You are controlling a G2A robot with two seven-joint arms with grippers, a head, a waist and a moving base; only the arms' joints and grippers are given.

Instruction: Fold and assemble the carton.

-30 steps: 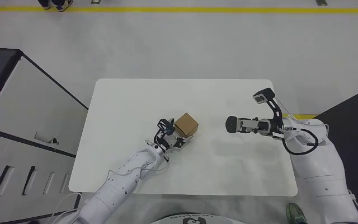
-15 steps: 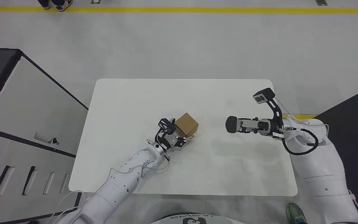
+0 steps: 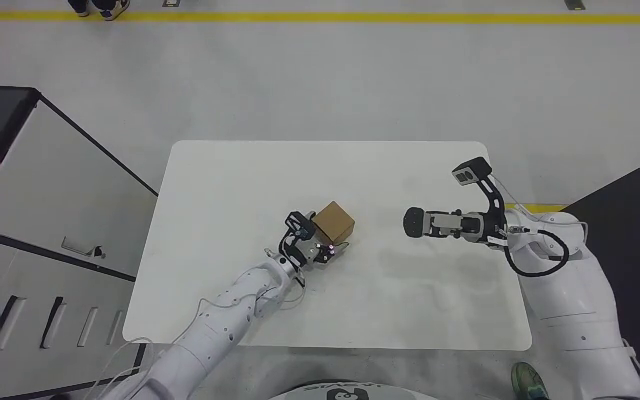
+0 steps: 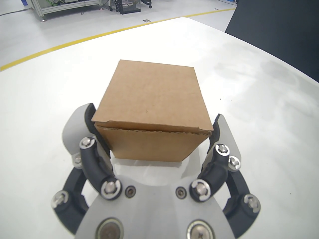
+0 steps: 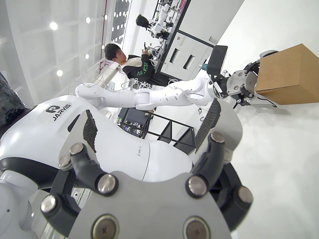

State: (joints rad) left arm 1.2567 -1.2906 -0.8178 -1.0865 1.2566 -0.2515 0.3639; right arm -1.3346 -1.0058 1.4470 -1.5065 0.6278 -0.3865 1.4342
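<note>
Straddling the near end of the box (image 4: 152,95), the left gripper (image 4: 153,113) has its fingers spread wide, with one black pad at each of the box's two nearest upright corners. The pad (image 4: 90,118) on one side lies against the cardboard. The pad on the other side sits right at the corner, and it cannot be told whether it presses or only brushes. Only the nearest part of the box lies between the fingertips, and the rest reaches away ahead of them. The box is a closed brown cube with its top flap down flat. A thin seam runs along the top edge of the face nearest the gripper's palm. It stands upright on the white table (image 3: 230,200), and a strip of table shows between that face and the palm.

The right gripper (image 3: 411,221) is well apart from the box, on the side of it away from the left gripper. Its fingertips point toward the box, and its fingers are also spread, holding nothing. Seen from its wrist, the box stands well ahead of its fingertips, with the left gripper at the box's farther end.
</note>
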